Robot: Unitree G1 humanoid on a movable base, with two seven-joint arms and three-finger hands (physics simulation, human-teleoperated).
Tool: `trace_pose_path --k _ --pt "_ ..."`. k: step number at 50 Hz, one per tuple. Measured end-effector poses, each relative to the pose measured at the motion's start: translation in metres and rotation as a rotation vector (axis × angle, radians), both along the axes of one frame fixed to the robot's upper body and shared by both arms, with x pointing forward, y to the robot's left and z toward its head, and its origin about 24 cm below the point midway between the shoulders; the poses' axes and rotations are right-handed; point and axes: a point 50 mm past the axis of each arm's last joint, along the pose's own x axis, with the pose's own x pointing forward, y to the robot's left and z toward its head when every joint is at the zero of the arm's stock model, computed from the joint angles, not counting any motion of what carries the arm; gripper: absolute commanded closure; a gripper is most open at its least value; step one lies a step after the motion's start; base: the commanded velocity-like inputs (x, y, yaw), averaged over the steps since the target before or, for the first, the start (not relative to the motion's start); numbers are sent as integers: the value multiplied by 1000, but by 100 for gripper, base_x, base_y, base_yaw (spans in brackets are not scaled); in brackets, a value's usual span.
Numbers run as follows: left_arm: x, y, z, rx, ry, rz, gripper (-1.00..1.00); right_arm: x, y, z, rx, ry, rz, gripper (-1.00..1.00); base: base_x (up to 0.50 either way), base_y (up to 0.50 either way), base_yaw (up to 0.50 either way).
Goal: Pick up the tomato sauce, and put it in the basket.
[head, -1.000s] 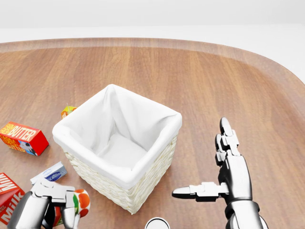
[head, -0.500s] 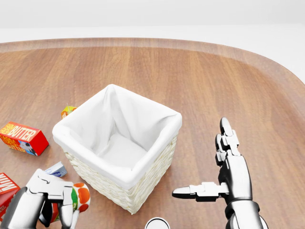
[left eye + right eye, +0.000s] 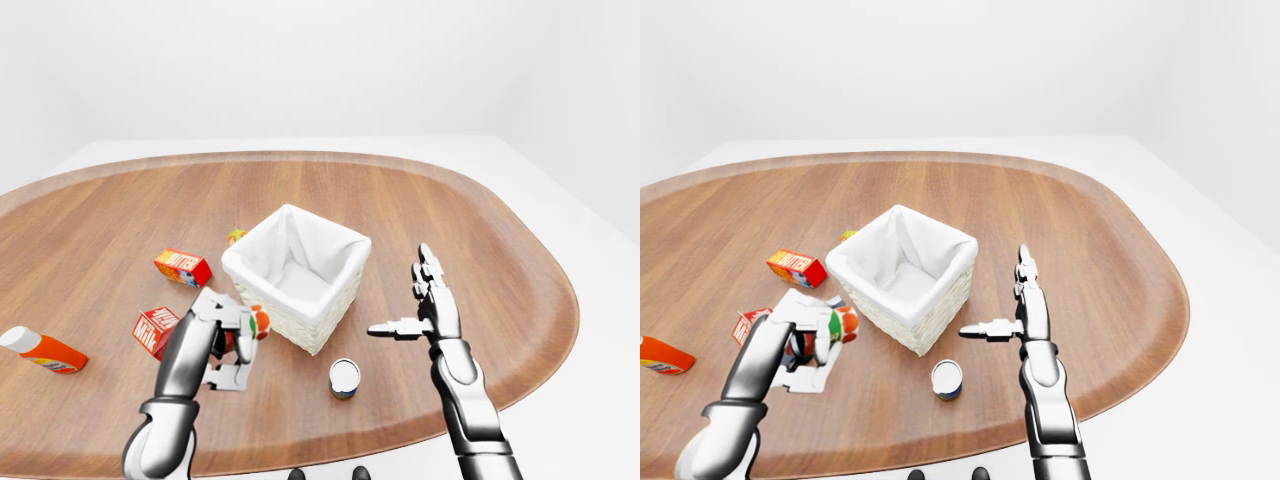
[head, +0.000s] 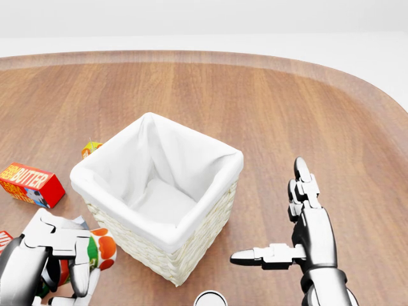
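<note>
The robot's left hand (image 3: 222, 335) has its silver fingers wrapped round the tomato sauce, a small can with a white, red, orange and green label (image 4: 100, 250), and holds it off the wood just to the left of the basket in the head view. The can lies tilted, its long axis running roughly left to right, and the end that shows points toward the white-lined woven wicker basket (image 4: 210, 224); how close can and wicker are, I cannot tell. The right hand (image 4: 298, 224) is open and holds nothing, one finger stretched toward the top of the head view and the thumb pointing left at the basket, well clear of it.

All this sits on a broad, rounded wooden table (image 3: 480, 230) in a plain white room. A red and orange butter box (image 3: 182, 266) and a red milk carton (image 3: 153, 329) lie to the basket's left, an orange bottle with a white cap (image 3: 40, 348) further left, and a small upright tin (image 3: 344, 378) stands below the basket.
</note>
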Motion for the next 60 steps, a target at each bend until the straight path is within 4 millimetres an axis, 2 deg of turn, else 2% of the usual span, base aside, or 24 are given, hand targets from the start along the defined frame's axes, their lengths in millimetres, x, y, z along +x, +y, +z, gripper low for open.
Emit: trace_pose_path --k 40,60 --pt "8 0 31 -6 -58 5 100 0 0 -1 1 5 0 -100 0 0 0" --pt "19 -16 60 56 -195 -77 100 1 1 -4 -1 8 1 -100 0 0 0"
